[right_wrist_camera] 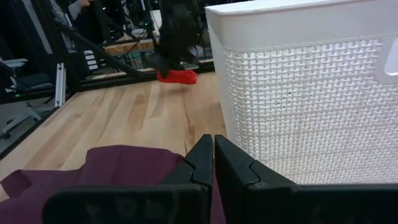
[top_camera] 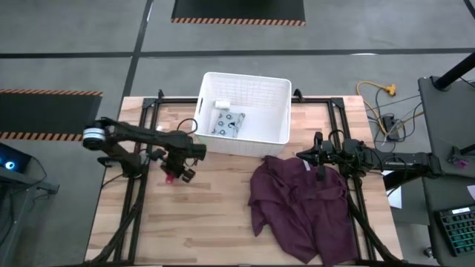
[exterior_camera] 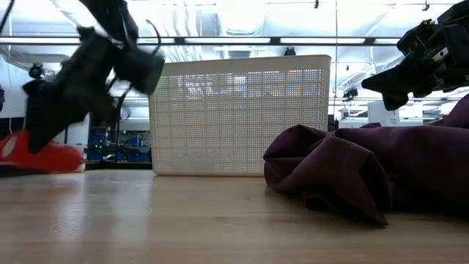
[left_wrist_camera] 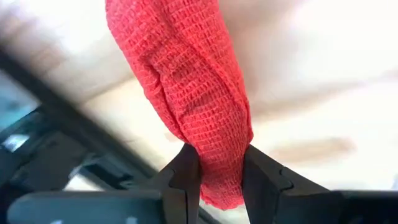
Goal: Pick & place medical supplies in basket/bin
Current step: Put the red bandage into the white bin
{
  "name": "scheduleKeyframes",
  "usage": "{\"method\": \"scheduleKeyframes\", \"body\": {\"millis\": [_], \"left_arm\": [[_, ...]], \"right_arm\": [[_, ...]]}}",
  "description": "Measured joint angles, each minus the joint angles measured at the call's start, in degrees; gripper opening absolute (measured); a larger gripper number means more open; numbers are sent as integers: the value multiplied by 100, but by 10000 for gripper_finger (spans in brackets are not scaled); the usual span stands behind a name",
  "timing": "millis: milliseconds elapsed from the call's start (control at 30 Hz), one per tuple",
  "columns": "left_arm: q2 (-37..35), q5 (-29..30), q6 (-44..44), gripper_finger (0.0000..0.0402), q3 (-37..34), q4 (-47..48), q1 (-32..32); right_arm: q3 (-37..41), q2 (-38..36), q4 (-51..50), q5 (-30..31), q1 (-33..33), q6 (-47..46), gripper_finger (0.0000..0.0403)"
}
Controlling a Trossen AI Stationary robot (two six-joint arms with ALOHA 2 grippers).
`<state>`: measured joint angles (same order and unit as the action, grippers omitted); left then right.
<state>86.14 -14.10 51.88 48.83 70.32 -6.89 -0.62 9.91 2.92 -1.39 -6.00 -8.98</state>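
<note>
While the left end effector point(top_camera: 180, 173) pinched the red bandage roll point(left_wrist_camera: 186, 99) between its fingers point(left_wrist_camera: 186, 180), it sat low over the desk point(top_camera: 215, 222) just off the white basket's point(top_camera: 274, 133) front left corner. Inside the basket lay a dotted teal packet point(top_camera: 228, 124) and a small white piece point(top_camera: 220, 104). Beside the basket's front right corner, the right end effector point(right_wrist_camera: 213, 158) hovered over the maroon cloth point(top_camera: 297, 204), fingers pressed together and empty.
</note>
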Motion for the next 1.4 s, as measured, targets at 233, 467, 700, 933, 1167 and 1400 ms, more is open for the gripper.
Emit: {"method": "scheduleKeyframes", "body": {"millis": [233, 467, 700, 933, 1167, 1400], "left_arm": [[-1069, -451, -1105, 72, 962, -1619, 443], [-1418, 544, -1354, 72, 1952, -4072, 859], [-880, 2378, -1729, 72, 2747, -4115, 446], [-264, 2533, -1731, 73, 2997, -4047, -181], [-149, 2465, -1731, 136, 2997, -4025, -379], [-210, 2458, -1851, 268, 2997, -4028, -449]], "right_arm": [[0, 7, -20, 0, 0, 16, 9], [0, 0, -117, 0, 0, 6, 9], [0, -1, -122, 2, 0, -57, 9], [0, -2, -138, -2, 0, -326, 9], [0, -2, -149, -2, 0, -346, 9], [0, -1, -149, -2, 0, -284, 9]]}}
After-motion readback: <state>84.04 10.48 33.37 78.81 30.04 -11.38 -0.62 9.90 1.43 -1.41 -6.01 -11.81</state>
